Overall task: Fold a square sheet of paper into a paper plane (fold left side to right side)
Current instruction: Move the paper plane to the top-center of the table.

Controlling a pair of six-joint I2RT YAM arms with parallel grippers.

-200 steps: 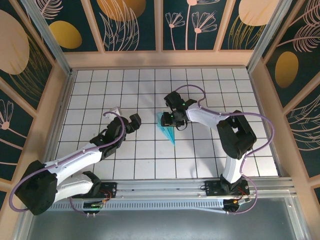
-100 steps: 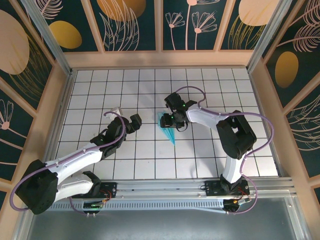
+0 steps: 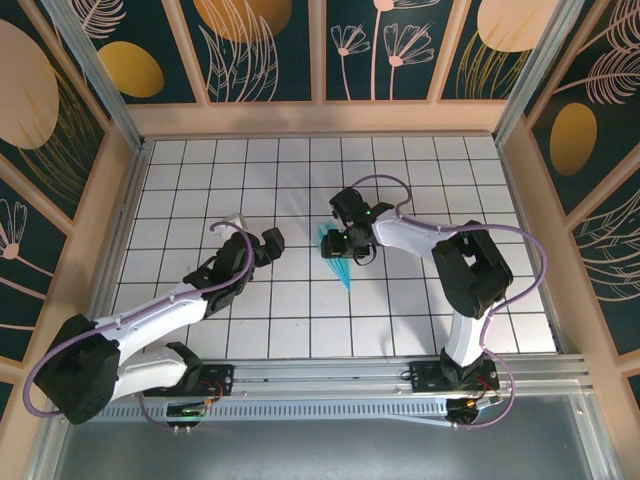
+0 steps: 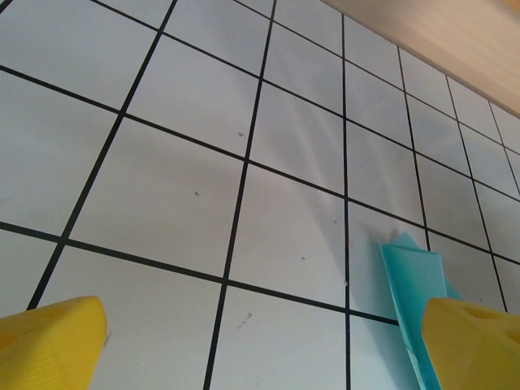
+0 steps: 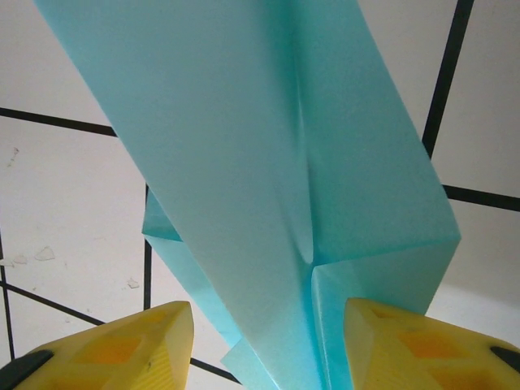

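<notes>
The paper plane [image 3: 340,268] lies mid-table [image 3: 420,170] as a slim, creased dart, so the folding looks nearly complete, with perhaps a last crease or the release left. The right gripper [image 5: 268,341] straddles its tail, fingers partly closed — whether they pinch it cannot be told. The left gripper [image 3: 271,245] hangs spread wide, near the plane's left.

The white, black-gridded counter [image 3: 400,180] carried the turquoise paper plane [image 3: 341,268] near its middle — slim tip pointing toward the near edge.
</notes>
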